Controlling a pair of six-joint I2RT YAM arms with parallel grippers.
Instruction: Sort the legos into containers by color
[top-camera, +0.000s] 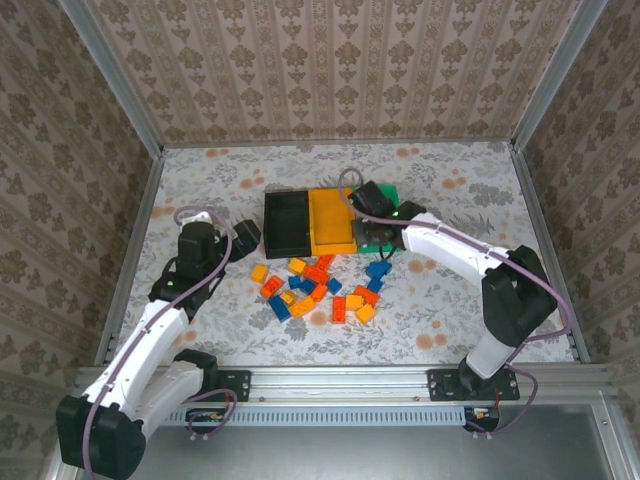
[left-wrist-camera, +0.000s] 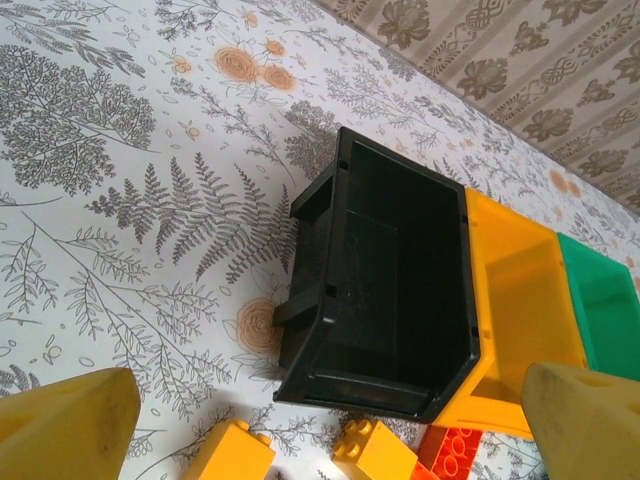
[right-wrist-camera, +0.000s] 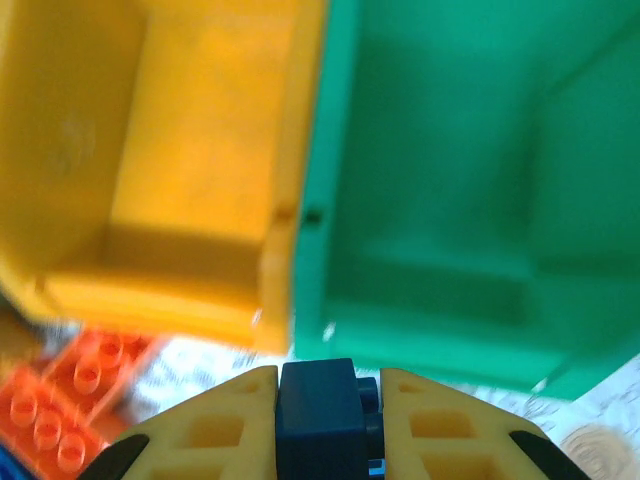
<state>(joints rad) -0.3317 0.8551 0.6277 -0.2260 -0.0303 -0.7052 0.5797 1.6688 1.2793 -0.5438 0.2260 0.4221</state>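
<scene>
A blue brick (right-wrist-camera: 318, 415) was gripped by the right pincer (right-wrist-camera: 320, 395) at the green bin (right-wrist-camera: 450, 150), likely for dropping in; the left pincer (left-wrist-camera: 325, 425) was held open.

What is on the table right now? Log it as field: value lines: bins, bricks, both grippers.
bins: black bin, orange-yellow bin, green bin, joined in a row
loose bricks: yellow, orange-red and blue pile on the table, in front of the bins
left gripper: open, empty, near the black bin
right gripper: shut on a blue brick, just short of the green bin
</scene>
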